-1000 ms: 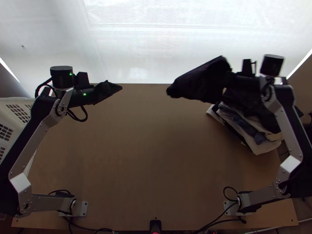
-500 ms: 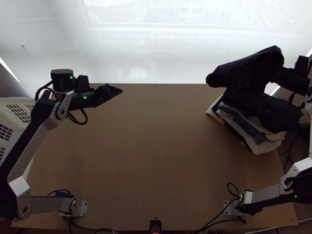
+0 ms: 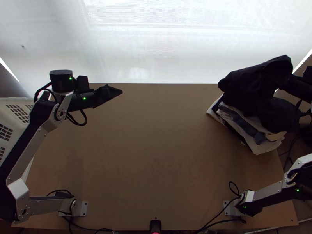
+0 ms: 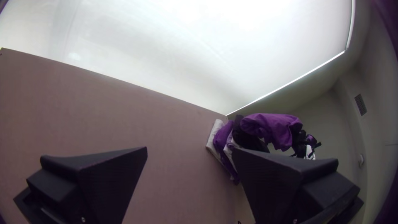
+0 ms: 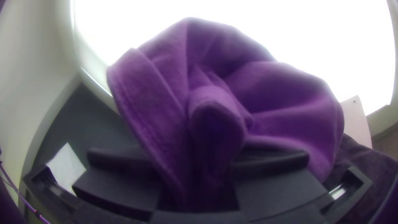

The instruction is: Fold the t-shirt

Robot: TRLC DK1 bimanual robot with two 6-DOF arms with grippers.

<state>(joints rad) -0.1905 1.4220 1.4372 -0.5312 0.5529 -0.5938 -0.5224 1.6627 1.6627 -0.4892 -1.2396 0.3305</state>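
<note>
Where it bunches, the t-shirt [image 5: 153, 91] creases — soft, rounded folds.

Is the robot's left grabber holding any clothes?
No, the left gripper has its jaws wide apart, with no cloth gripped between them.

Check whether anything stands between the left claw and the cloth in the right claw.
Nothing visible is in the way: over the wooden table, the space from the left claw to the cloth in the right claw looks open.
</note>
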